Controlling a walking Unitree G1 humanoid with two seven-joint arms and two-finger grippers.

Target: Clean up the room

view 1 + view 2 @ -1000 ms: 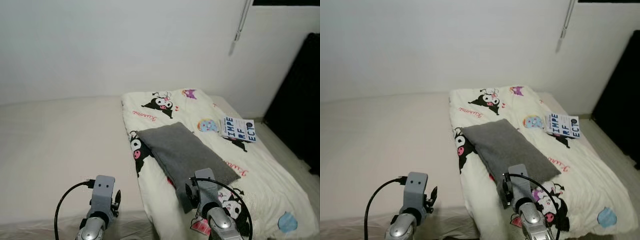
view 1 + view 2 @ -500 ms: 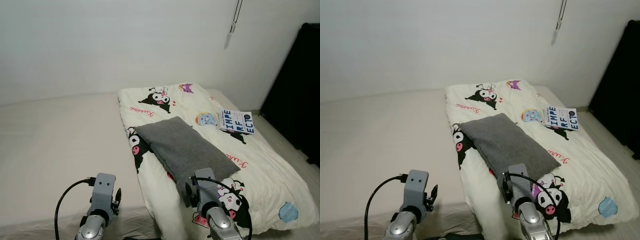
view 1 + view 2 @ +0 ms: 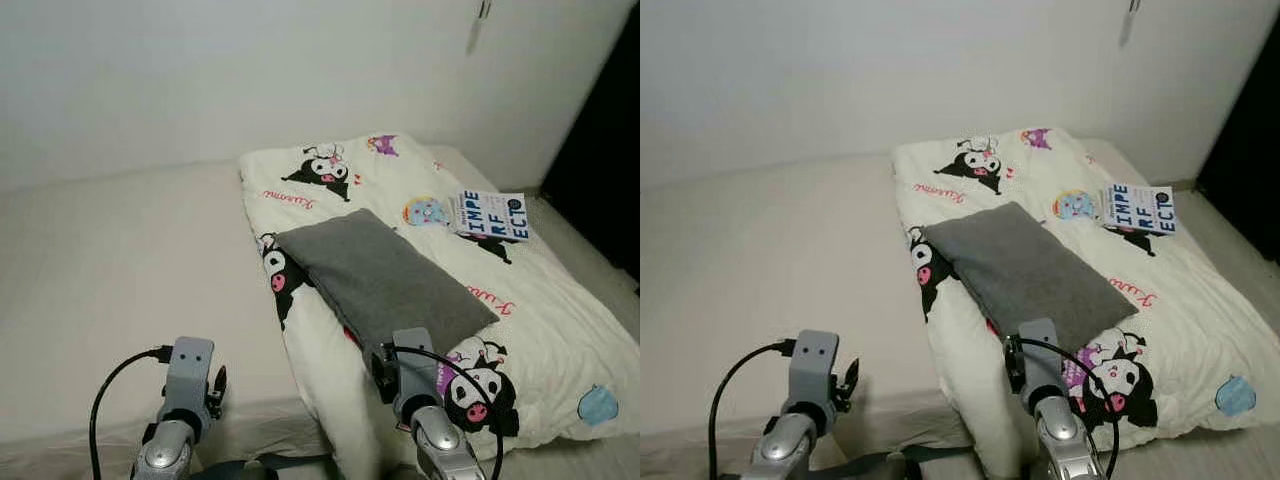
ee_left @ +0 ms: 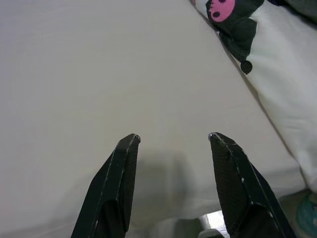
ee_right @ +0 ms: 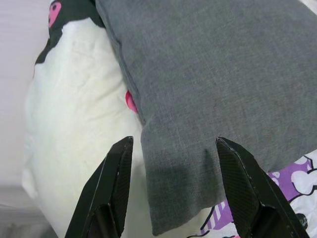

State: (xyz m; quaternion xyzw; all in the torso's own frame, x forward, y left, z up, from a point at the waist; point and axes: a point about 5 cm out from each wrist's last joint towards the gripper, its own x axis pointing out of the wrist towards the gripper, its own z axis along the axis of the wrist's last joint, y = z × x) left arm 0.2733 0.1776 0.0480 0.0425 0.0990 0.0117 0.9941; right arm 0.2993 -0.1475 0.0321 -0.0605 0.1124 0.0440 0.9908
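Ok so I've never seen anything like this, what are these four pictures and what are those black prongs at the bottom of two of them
You are looking through a humanoid robot's cameras. The two wide pictures come from the two eyes in its head, looking down at a bed. The silver things at the bottom are its arms.

The other two pictures come from cameras on its wrists. The black prongs are each gripper's two fingers. The left gripper is open over the bare sheet. The right gripper is open just above the near end of a grey pillow. Neither holds anything.

On the bed lies a cream quilt printed with cartoon characters. The pillow rests on it, and further back a book with big blue letters on its cover.
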